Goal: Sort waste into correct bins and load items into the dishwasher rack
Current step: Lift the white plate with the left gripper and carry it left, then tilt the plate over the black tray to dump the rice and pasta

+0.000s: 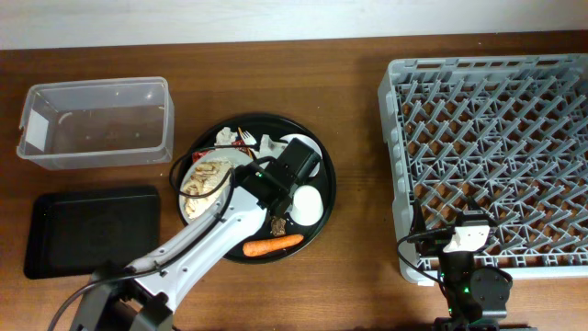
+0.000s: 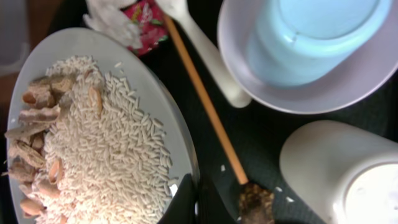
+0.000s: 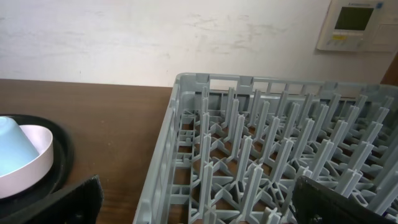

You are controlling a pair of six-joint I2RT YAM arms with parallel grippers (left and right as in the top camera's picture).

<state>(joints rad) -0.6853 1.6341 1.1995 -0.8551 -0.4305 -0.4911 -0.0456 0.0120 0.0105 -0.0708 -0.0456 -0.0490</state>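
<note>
In the left wrist view, the grey plate (image 2: 152, 93) holds white rice (image 2: 106, 149) and brown peanut shells and nuts. My left gripper (image 2: 196, 202) is shut on the plate's right rim. Beside it lie a dark brown lump (image 2: 255, 202), a thin orange stick (image 2: 205, 106), the white fork (image 2: 208, 56), the red wrapper (image 2: 146, 15) and the tissue (image 2: 112, 22). The blue cup (image 2: 311, 34) sits in the white bowl (image 2: 292, 93), with the white cup (image 2: 342, 168) below it. The carrot (image 1: 273, 245) lies on the tray's front. My right gripper (image 3: 199, 211) is open and empty at the grey rack's (image 1: 496, 156) front left corner.
All the dishes sit on a large round black tray (image 1: 326, 198) at the table's middle. The clear tub (image 1: 96, 124) stands at the back left. The shallow black tray (image 1: 92, 230) lies in front of it. My left arm crosses the round tray from the front left.
</note>
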